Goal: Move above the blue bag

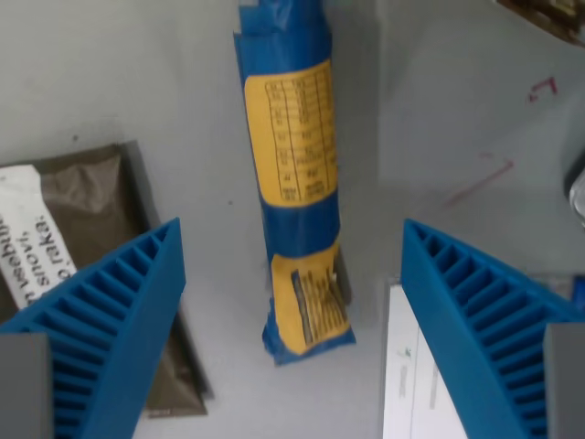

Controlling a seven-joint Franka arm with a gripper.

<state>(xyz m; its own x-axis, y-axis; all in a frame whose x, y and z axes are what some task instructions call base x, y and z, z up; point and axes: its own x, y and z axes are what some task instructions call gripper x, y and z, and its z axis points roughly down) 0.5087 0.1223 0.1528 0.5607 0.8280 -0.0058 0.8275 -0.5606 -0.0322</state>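
Two blue ribbed fingers [110, 338] of the gripper [292, 247] fill the lower corners of the wrist view, one at each side. They stand spread wide apart and hold nothing; a broad gap separates them.

Blue bag [294, 174]: lies flat on the grey table [439, 119], long axis running up and down the frame, centred in the gap between the fingers. Its upper end runs out of the top edge. Its lower end lies between the fingertips, touching neither. Two yellow printed labels [292, 137] are visible on it, a large one on the upper body and a smaller, tilted one near the lower end. Print is too blurred to read.

Brown packet [91, 210]: lies at the wrist view's left, partly hidden behind the left-hand finger, with a white printed strip on it. It is apart from the blue bag.

White paper sheet [411, 375]: lies at the lower right, partly behind the other finger.

Faint red marks [494, 174] show on the table at the upper right.
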